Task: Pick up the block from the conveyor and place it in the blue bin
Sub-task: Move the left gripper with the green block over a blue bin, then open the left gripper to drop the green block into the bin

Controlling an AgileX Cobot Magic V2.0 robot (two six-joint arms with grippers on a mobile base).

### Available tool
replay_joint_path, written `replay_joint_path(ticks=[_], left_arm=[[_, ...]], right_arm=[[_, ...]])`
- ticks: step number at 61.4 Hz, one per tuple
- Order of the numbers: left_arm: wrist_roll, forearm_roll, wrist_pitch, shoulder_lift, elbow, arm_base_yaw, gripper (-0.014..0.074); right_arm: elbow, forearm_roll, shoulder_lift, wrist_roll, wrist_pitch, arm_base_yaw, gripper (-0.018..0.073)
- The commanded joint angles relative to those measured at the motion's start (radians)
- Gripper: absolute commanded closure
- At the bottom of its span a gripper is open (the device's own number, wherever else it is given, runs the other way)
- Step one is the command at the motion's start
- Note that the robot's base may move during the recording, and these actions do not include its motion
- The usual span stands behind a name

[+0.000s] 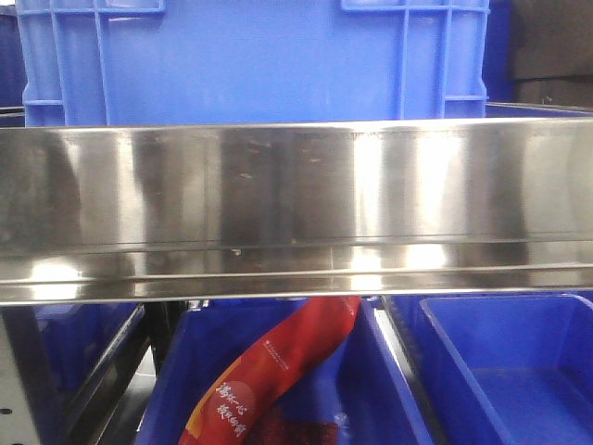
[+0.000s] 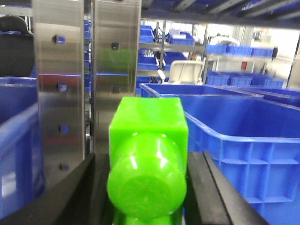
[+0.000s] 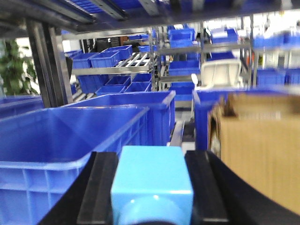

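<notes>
In the left wrist view my left gripper (image 2: 143, 161) is shut on a bright green block (image 2: 149, 140) with a round stud facing the camera, black fingers (image 2: 77, 187) pressing both its sides. A large blue bin (image 2: 243, 140) stands just right of it, lower than the block. In the right wrist view my right gripper (image 3: 151, 161) is shut on a light blue block (image 3: 152, 178). Another blue bin (image 3: 65, 140) lies to its left and ahead. The conveyor is out of view. Neither gripper shows in the front view.
A shiny steel rail (image 1: 296, 204) spans the front view, with a blue crate (image 1: 250, 56) above it and blue bins (image 1: 519, 371) below, one holding a red packet (image 1: 278, 371). Steel posts (image 2: 61, 84) stand left of the green block. A cardboard box (image 3: 262, 145) sits right of the light blue block.
</notes>
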Motion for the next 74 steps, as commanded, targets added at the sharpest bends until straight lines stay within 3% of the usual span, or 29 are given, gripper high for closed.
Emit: replay_joint_path(ticks=[1, 8, 19, 33, 43, 54, 63, 74], left_arm=[[0.089, -0.001, 0.005, 0.072, -0.069, -0.022, 0.0707], [0.099, -0.005, 0.026, 0.188, -0.158, -0.073, 0.0707], [0.099, -0.005, 0.014, 0.410, -0.310, -0.229, 0.0707], [0.099, -0.023, -0.037, 0.670, -0.508, -0.361, 0.0707], [0.099, -0.028, -0.069, 0.841, -0.630, -0.409, 0.0707], [0.099, -0.089, -0.069, 0.973, -0.693, -0.414, 0.0692], [0.099, -0.128, -0.058, 1.020, -0.694, -0.414, 0.0516], [0.099, -0.128, -0.042, 1.024, -0.694, -0.414, 0.0212]], right_arm=[[-0.062, -0.057, 0.070, -0.053, -0.008, 0.033, 0.0721], [-0.141, -0.064, 0.188, -0.053, -0.010, 0.082, 0.0721], [-0.289, -0.052, 0.368, -0.053, -0.010, 0.144, 0.0721], [-0.450, -0.007, 0.557, -0.053, -0.037, 0.197, 0.0721], [-0.537, -0.007, 0.688, -0.053, -0.077, 0.251, 0.0721], [-0.587, -0.007, 0.807, -0.053, -0.098, 0.309, 0.0713], [-0.606, 0.004, 0.878, -0.053, -0.104, 0.318, 0.0565], [-0.619, 0.059, 0.898, -0.053, -0.098, 0.318, 0.0176]])
